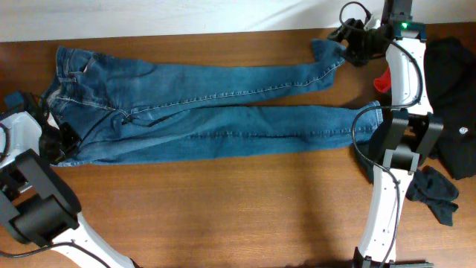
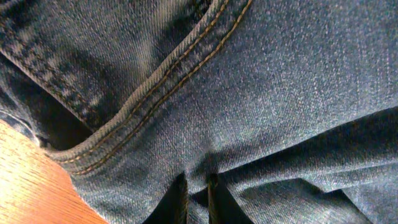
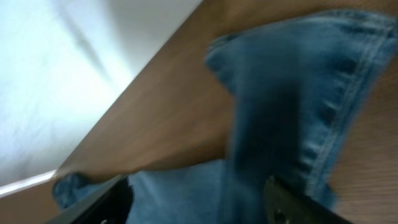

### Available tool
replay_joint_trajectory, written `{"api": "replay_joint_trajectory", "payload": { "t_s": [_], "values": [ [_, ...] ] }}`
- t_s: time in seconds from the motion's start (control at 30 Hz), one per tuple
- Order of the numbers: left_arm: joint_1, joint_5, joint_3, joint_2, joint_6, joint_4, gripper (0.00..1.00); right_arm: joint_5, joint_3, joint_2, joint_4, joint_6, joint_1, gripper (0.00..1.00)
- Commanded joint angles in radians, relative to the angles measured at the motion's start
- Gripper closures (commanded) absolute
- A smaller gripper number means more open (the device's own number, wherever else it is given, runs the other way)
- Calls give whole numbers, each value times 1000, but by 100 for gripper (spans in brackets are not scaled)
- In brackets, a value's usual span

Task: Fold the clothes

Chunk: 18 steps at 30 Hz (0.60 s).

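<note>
1. The jeans (image 1: 223, 112) lie stretched lengthwise on the table (image 1: 223, 208). The left gripper (image 2: 196, 198), nearly closed, pinches a thin denim fold near the waist, and a hard pull could slip it free.
2. The right gripper (image 3: 199, 202) stands wide open around the far leg's cuff (image 3: 292, 81). If it closes off-centre, it may miss the hem.

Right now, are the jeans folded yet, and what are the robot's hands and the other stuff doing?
jeans: not folded, spread out flat, both legs stretched long.
left gripper: shut on the jeans near the waist.
right gripper: open, fingers on either side of a leg's end.
black clothes: heaped at the far right, untouched.
small dark cloth: crumpled, lying loose.
</note>
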Motion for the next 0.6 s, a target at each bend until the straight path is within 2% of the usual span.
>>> {"api": "replay_joint_trajectory", "payload": {
  "t_s": [0.0, 0.1, 0.23, 0.3, 0.47, 0.5, 0.57],
  "values": [
    [6, -6, -10, 20, -9, 7, 88, 112, 5, -13, -60, -2, -14, 22],
    [4, 5, -10, 20, -9, 12, 88, 185, 2, -13, -117, -5, -14, 19],
    [-6, 5, -10, 20, -9, 20, 88, 172, -42, -13, -123, 31, 6, 18],
    [-10, 5, -10, 20, -9, 21, 87, 172, -66, -12, -97, 57, 23, 15],
    [-18, 4, -10, 20, -9, 19, 88, 171, -125, -11, 16, 153, 60, 15],
    [-18, 4, -10, 20, -9, 19, 87, 176, -128, -11, 48, 155, 66, 21],
    [-18, 4, -10, 20, -9, 19, 87, 169, -124, -14, 154, 117, 70, 95]
  ]
}}
